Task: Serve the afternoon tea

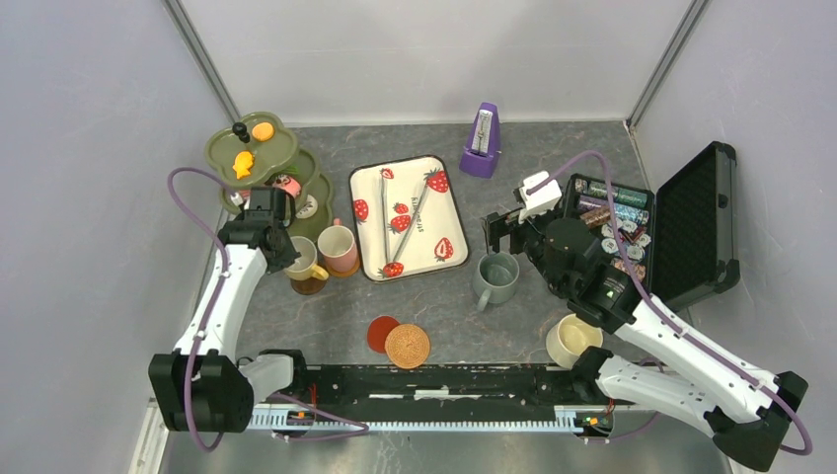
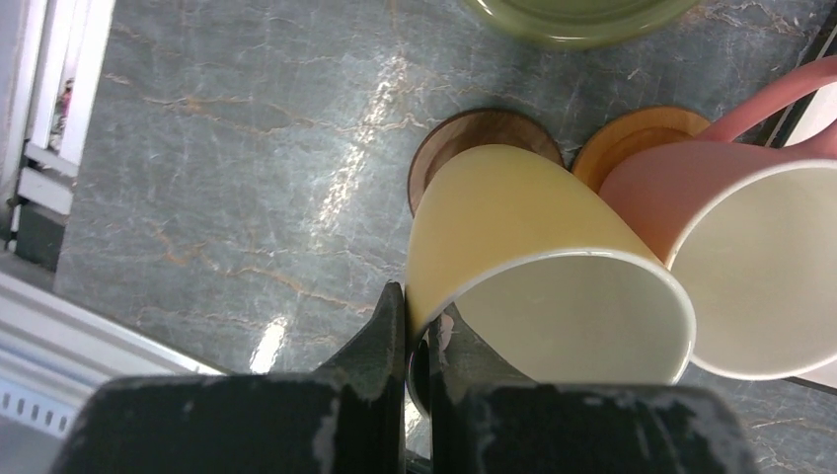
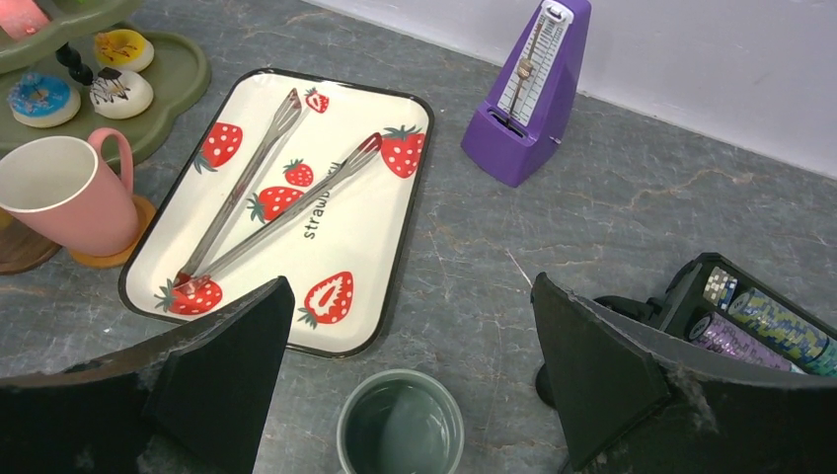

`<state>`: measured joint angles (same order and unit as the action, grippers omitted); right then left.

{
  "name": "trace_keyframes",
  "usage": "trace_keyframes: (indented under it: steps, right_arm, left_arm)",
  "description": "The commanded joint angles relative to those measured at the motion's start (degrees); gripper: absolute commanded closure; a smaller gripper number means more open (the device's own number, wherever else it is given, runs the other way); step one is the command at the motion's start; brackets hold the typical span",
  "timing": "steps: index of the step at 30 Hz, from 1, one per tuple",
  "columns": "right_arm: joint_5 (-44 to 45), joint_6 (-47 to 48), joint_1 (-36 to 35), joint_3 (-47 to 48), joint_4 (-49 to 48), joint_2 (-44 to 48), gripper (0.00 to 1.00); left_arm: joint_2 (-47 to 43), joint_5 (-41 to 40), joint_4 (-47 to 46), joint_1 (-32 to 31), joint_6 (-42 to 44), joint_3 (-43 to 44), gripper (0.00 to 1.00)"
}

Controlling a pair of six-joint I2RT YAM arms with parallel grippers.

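Note:
My left gripper (image 2: 419, 301) is shut on the rim of the yellow mug (image 2: 513, 227), one finger inside and one outside. The mug is over a dark brown coaster (image 2: 464, 133); I cannot tell whether it rests on it. Right beside it the pink mug (image 1: 339, 247) stands on an orange coaster (image 2: 632, 133). My right gripper (image 3: 410, 286) hangs open above the grey-green mug (image 3: 400, 425), apart from it. The cream mug (image 1: 574, 339) sits near the right arm. The olive tiered stand (image 1: 262, 168) at the back left carries toy pastries (image 3: 118, 91).
A strawberry tray (image 1: 407, 215) with one pair of tongs lies in the middle. A red coaster (image 1: 383, 333) and a woven coaster (image 1: 408, 346) lie near the front. A purple metronome (image 1: 482, 141) stands at the back. An open black case (image 1: 681, 222) is on the right.

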<state>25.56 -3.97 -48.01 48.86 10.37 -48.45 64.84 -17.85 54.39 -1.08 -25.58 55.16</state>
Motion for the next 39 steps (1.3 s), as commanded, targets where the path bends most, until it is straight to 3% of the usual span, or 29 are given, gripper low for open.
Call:
trace_keyframes:
  steps: [1,22,39]
  right_arm:
    - [0.1,1.1,-0.2,-0.1,-2.6,-0.2,0.02]
    - [1.0,1.6,-0.2,-1.3,-3.1,0.2,0.02]
    - [-0.7,0.3,-0.2,-1.5,-3.0,-1.1,0.02]
  left_arm:
    - [1.0,4.2,-9.1,1.0,4.6,-1.7,0.98]
    - [5.4,7.7,-12.6,5.6,3.2,-5.5,0.98]
    - [3.4,6.4,-5.1,5.6,-0.8,-2.9,0.97]
